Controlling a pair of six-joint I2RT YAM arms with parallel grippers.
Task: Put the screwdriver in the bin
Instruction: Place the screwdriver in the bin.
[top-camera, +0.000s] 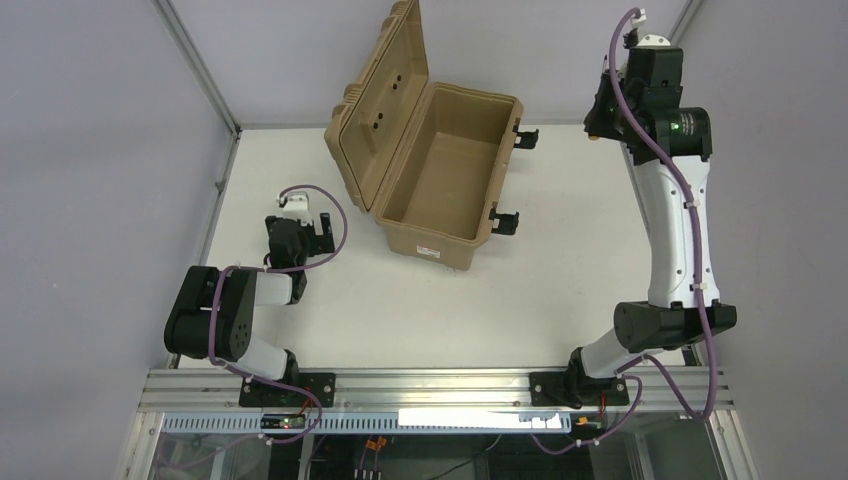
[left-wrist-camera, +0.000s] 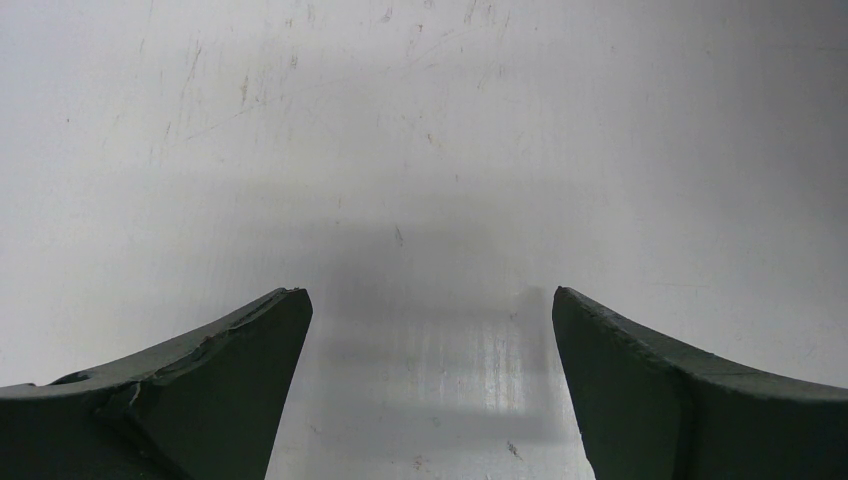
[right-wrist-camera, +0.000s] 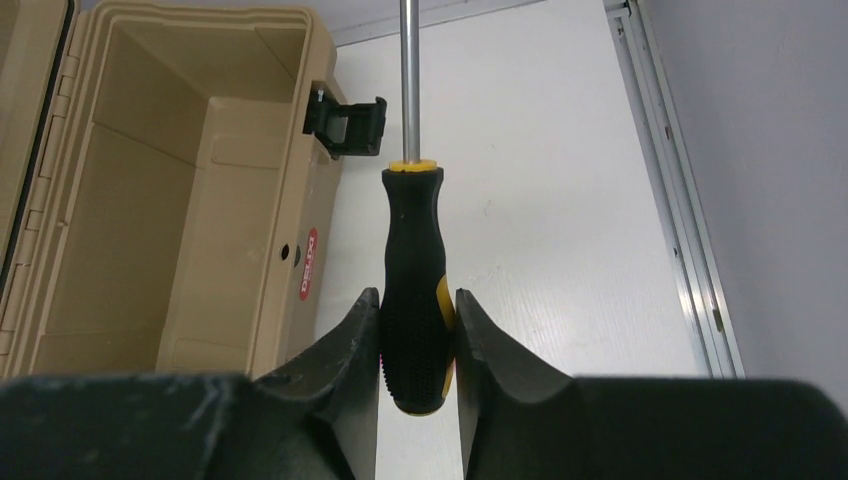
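In the right wrist view my right gripper (right-wrist-camera: 418, 300) is shut on the screwdriver (right-wrist-camera: 411, 240). Its fingers clamp the lower part of the black and yellow handle. The thin metal shaft points away from the camera, over the white table. The bin (right-wrist-camera: 240, 230) stands open to the left of the screwdriver, tan, with a red label on its front wall. From above, the bin (top-camera: 430, 243) sits at the table's middle back with its lid raised, and the right arm (top-camera: 655, 90) is held high to its right. My left gripper (top-camera: 322, 235) rests open at the left, with nothing between its fingers (left-wrist-camera: 250, 350).
Black latches (top-camera: 505, 222) hang from the bin's right side. A metal frame rail (right-wrist-camera: 675, 200) runs along the table's right edge, close to the grey wall. White table surface (top-camera: 560, 260) lies between the bin and the right arm.
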